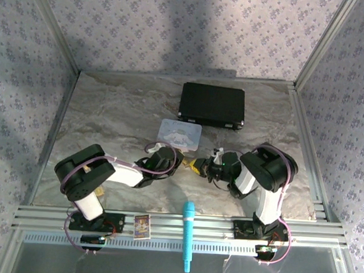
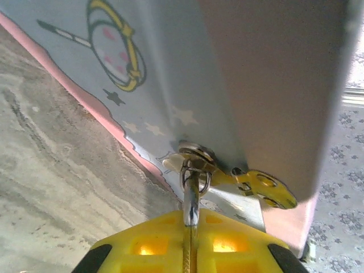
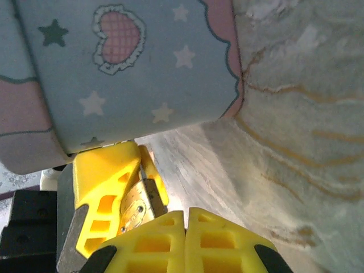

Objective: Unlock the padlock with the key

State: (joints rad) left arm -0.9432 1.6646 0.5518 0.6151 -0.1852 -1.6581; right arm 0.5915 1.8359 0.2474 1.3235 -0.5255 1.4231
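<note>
Steady the padlock (image 3: 137,208), clamped in the nearly closed left pincer (image 2: 190,227) just beside the tin (image 3: 114,74), and bring the fully shut right pincer (image 3: 185,227), contents not discernible, squarely toward it without sideways twisting.

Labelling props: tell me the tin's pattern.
Pale blue tin with white and dark stars, a pink checked heart and pink edging; clearest in the right wrist view.

Left arm (image 1: 99,175) and right arm (image 1: 266,172) are both folded low with elbows outward. The forearms turn inward, so the wrists face each other at mid-table. Left gripper (image 1: 181,164) and right gripper (image 1: 206,169) sit tip to tip, very near each other. Left fingers (image 2: 142,244) are pinched on the padlock (image 3: 136,205). Right jaws are pressed flat together.
</note>
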